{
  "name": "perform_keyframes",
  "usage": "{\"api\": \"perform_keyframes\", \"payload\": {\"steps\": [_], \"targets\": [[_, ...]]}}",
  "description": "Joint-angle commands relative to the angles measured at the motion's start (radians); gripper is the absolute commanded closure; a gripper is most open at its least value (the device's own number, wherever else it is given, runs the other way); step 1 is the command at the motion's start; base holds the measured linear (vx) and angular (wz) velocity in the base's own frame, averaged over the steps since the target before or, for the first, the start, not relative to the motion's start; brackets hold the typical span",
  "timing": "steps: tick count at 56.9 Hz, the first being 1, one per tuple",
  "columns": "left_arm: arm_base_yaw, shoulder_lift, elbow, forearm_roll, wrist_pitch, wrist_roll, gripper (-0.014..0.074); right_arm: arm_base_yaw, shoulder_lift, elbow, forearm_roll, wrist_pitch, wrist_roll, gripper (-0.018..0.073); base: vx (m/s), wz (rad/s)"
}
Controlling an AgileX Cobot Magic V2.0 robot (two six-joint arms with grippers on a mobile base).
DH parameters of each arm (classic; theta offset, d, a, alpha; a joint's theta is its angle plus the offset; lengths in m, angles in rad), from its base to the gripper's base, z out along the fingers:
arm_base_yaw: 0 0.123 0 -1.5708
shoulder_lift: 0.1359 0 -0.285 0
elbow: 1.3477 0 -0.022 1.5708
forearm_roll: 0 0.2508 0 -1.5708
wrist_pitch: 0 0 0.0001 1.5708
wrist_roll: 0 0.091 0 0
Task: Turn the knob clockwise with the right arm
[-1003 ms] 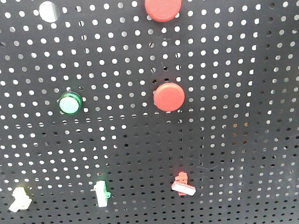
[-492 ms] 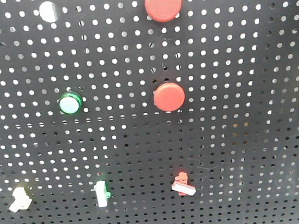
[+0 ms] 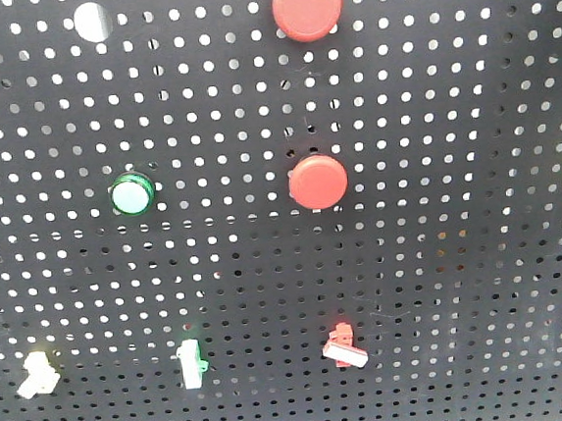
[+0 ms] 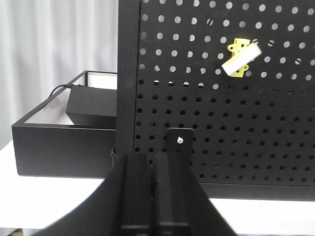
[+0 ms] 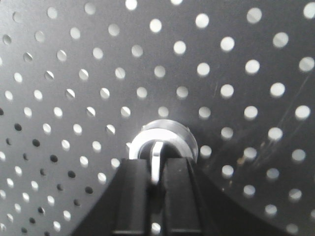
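Front view: the pegboard [image 3: 438, 207] carries two red buttons [image 3: 318, 182]; neither arm nor knob shows.

Left wrist view: the left gripper [image 4: 153, 169] has its jaws closed together, holding nothing.

Right wrist view: the right gripper [image 5: 156, 169] pinches the knob [image 5: 157, 147] handle between nearly closed fingers; the knob's lower half is hidden.

knob [image 5: 165, 142] | silver ring, pale upright lever | mounted on perforated panel

The right gripper [image 5: 155, 184] covered the knob's [image 5: 165, 137] lower half, so its pointer was mostly hidden. Front view showed a whole top white disc [image 3: 91, 20], and neither arm showed there.
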Motion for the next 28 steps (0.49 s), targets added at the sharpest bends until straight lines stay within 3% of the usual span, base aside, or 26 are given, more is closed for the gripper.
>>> {"api": "perform_keyframes", "payload": {"steps": [1, 8, 18, 24, 28], "targets": [[0.002, 0.0, 0.013, -0.008, -0.082, -0.01, 0.0603, -0.01, -0.017, -0.028, -0.028, -0.06, -0.004, 0.0246, 0.0, 0.0], [0.002, 0.0, 0.013, -0.008, -0.082, -0.01, 0.0603, -0.01, -0.048, -0.028, -0.039, 0.055, -0.013, 0.0177, 0.0, 0.0], [0.002, 0.0, 0.013, -0.008, -0.082, -0.01, 0.0603, -0.01, -0.116, -0.025, -0.083, 0.22, -0.075, 0.0188, 0.0, 0.0], [0.002, 0.0, 0.013, -0.008, -0.082, -0.01, 0.0603, -0.01, -0.165, -0.025, -0.083, 0.271, -0.223, 0.026, 0.0, 0.0], [0.002, 0.0, 0.013, -0.008, -0.082, -0.01, 0.0603, -0.009, -0.209, -0.025, -0.082, 0.341, -0.41, 0.0365, 0.0, 0.0]]}}
